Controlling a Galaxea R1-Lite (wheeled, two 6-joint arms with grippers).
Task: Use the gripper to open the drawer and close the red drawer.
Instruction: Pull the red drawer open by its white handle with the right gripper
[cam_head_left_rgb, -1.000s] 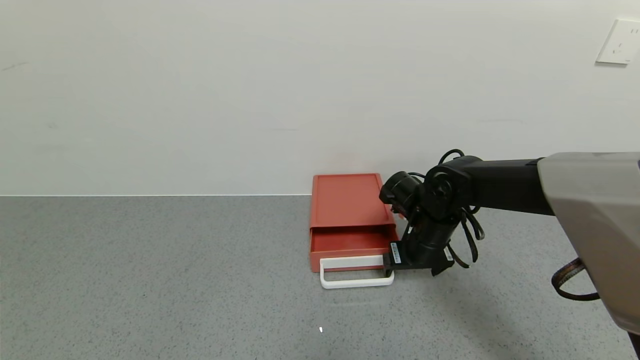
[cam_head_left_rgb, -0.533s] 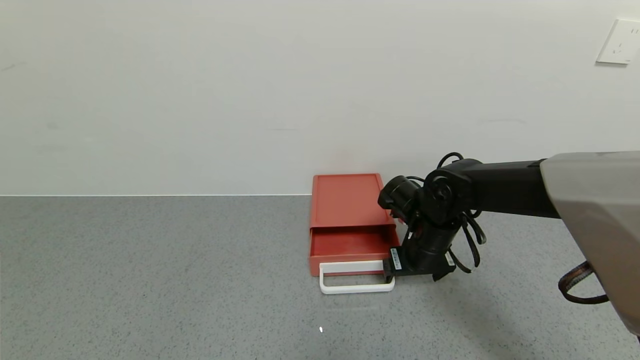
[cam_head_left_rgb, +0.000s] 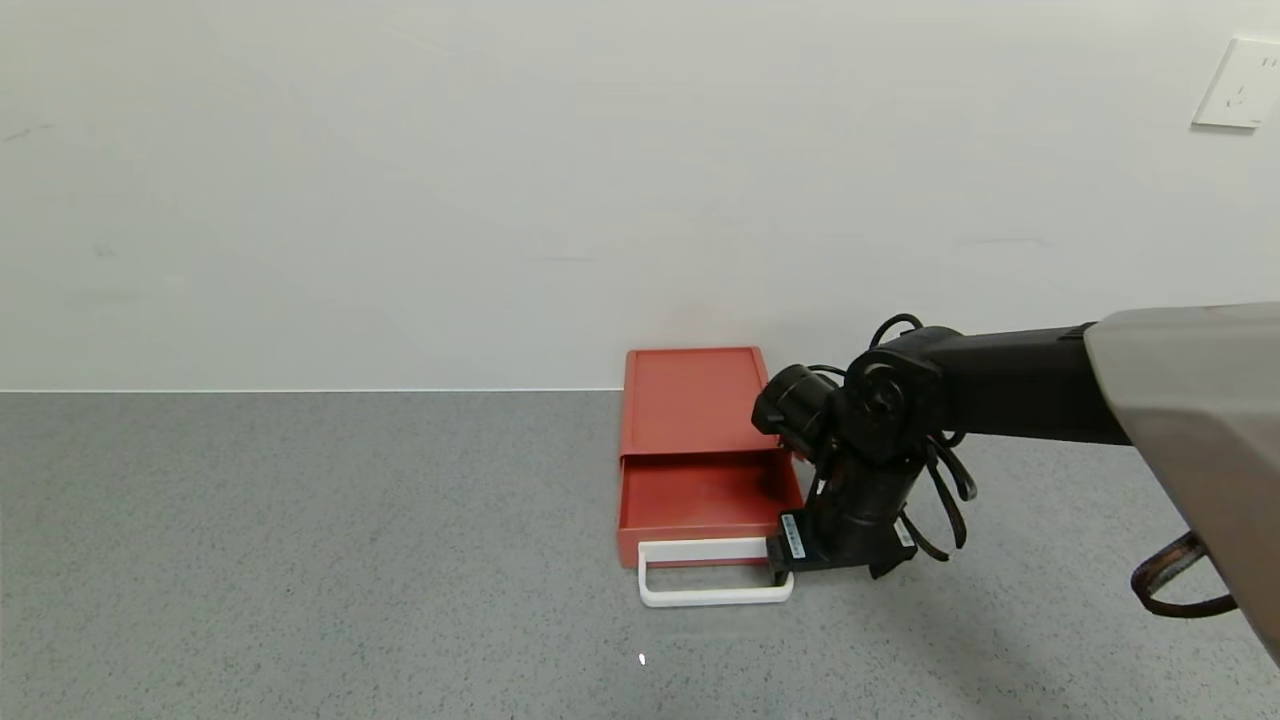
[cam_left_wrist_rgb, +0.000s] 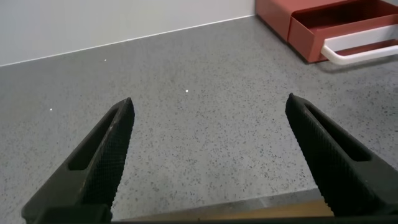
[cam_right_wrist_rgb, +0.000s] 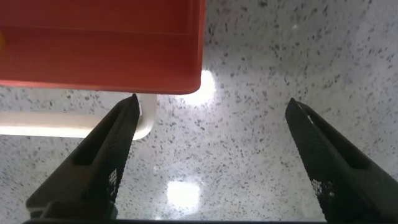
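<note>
The orange-red drawer box (cam_head_left_rgb: 695, 400) stands against the back wall with its red tray (cam_head_left_rgb: 705, 495) slid partly out. Its white loop handle (cam_head_left_rgb: 712, 597) points toward me. My right gripper (cam_head_left_rgb: 805, 560) is low at the handle's right corner. In the right wrist view the gripper (cam_right_wrist_rgb: 211, 106) is open. One finger (cam_right_wrist_rgb: 112, 149) lies at the corner of the handle (cam_right_wrist_rgb: 74, 124), just below the tray front (cam_right_wrist_rgb: 99, 56), and the other finger is over bare table. My left gripper (cam_left_wrist_rgb: 210, 106) is open and empty, far from the drawer (cam_left_wrist_rgb: 298, 18).
The grey speckled table (cam_head_left_rgb: 300, 550) stretches left and in front of the drawer. A white wall (cam_head_left_rgb: 500, 200) rises right behind the box, with a socket plate (cam_head_left_rgb: 1240, 85) at the upper right. The table's front edge (cam_left_wrist_rgb: 249, 208) shows in the left wrist view.
The tray has slid farther out of the box toward me. My right gripper has moved the same way with the handle's corner.
</note>
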